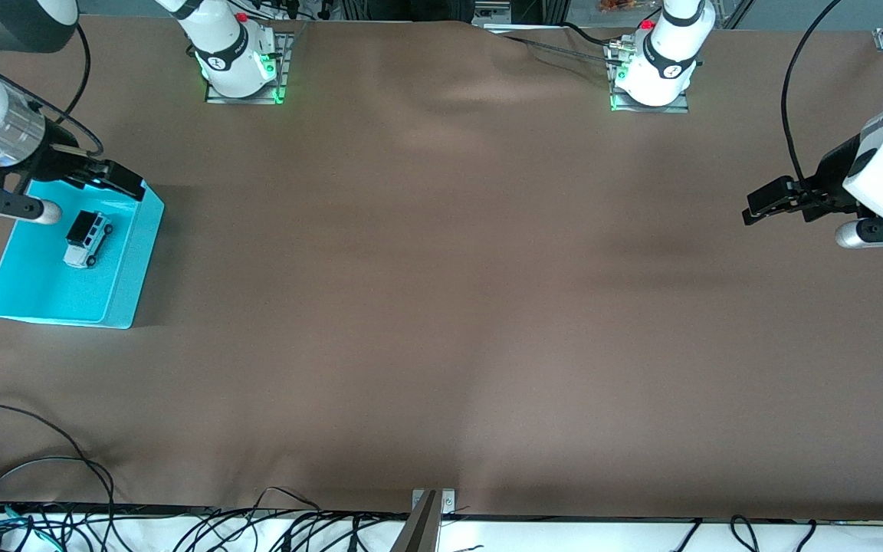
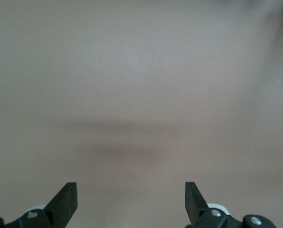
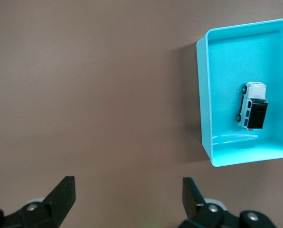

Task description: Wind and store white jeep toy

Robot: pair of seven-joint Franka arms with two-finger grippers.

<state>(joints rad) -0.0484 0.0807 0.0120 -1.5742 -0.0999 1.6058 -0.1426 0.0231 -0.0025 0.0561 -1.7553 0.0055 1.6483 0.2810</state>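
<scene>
The white jeep toy (image 1: 87, 238) stood on its wheels inside the cyan bin (image 1: 124, 261), which sat on the brown worktop (image 1: 441, 307) at the right arm's end. In the right wrist view the toy (image 3: 252, 106) showed its black roof and lay apart from the bin's walls (image 3: 204, 99), roughly in the middle of the bin floor. The right hand (image 1: 81, 180) hung in the air over the bin's edge nearest the robots' bases, released, with its fingers (image 3: 61, 197) spread wide and nothing between them. The left hand (image 1: 771, 201) hovered over bare worktop at the left arm's end, well apart from the bin and the toy. It was likewise released, its fingers (image 2: 65, 202) wide apart and holding nothing. Black cables (image 1: 27, 491) lay along the worktop's edge nearest the front camera.
</scene>
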